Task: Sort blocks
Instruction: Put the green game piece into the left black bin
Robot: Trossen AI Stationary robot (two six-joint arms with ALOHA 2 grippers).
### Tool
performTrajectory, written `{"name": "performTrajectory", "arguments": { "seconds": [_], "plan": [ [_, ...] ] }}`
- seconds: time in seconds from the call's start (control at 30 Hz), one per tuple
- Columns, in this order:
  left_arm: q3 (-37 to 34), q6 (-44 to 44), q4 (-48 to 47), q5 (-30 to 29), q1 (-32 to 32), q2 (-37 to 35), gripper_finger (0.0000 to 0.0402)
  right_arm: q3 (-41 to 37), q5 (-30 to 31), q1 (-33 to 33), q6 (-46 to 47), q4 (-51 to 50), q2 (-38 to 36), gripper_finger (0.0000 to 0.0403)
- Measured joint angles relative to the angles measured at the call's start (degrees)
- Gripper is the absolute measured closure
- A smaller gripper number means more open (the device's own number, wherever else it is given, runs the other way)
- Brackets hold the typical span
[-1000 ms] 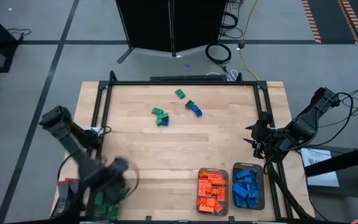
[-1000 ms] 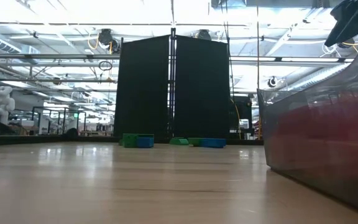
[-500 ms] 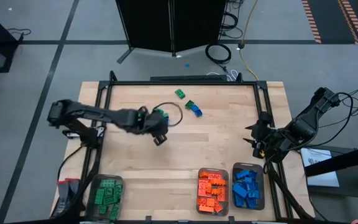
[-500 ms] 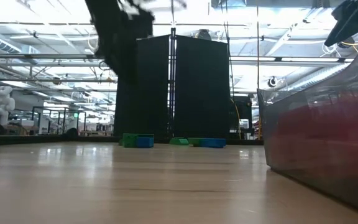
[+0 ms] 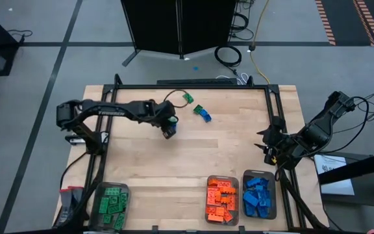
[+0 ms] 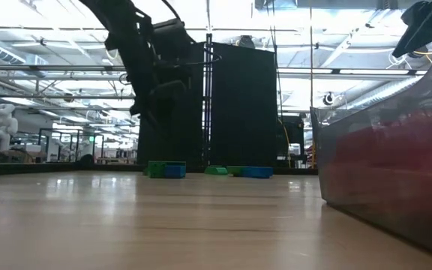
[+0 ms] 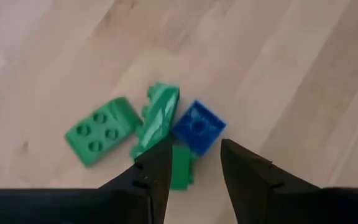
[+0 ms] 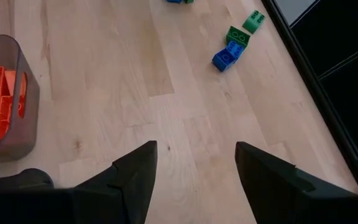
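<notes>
The table [image 5: 187, 162] carries 3 trays of sorted bricks along its near edge. The left gripper [image 7: 194, 163], jaws apart, hovers over a far-side cluster: 3 green blocks [image 7: 96, 130] touching 1 blue block [image 7: 197, 126]. Closing here risks pinching both colours

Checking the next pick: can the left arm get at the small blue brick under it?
Probably yes: the left tool hangs open right above the blue brick, nothing covering it, though green bricks crowd one side.
</notes>
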Motion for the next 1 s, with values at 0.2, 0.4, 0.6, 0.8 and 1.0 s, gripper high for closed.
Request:
{"name": "performTrajectory", "arguments": {
  "seconds": [0.2,0.4,0.6,0.8,1.0],
  "plan": [
    [-0.07,2.47,-3.90,2.87,2.88,0.00,0.0262,0.00,0.01,0.00,0.27,-0.08,0.01,0.0190],
    [-0.11,2.50,-8.46,4.54,3.08,0.00,0.0251,0.00,0.58,0.00,2.68,-0.44,0.01,0.0190],
    [-0.11,2.24,-7.54,3.94,3.69,0.00,0.0176,0.00,1.18,0.00,2.94,-0.56,-0.01,0.0190],
    [-0.11,1.02,-7.24,2.73,3.73,0.00,0.0110,0.00,1.29,0.00,2.64,-0.81,-0.01,0.0190],
    [-0.11,1.11,-6.45,2.65,2.54,0.88,0.0100,0.00,1.29,0.00,2.62,-1.17,-0.01,0.0190]
  ]
}}
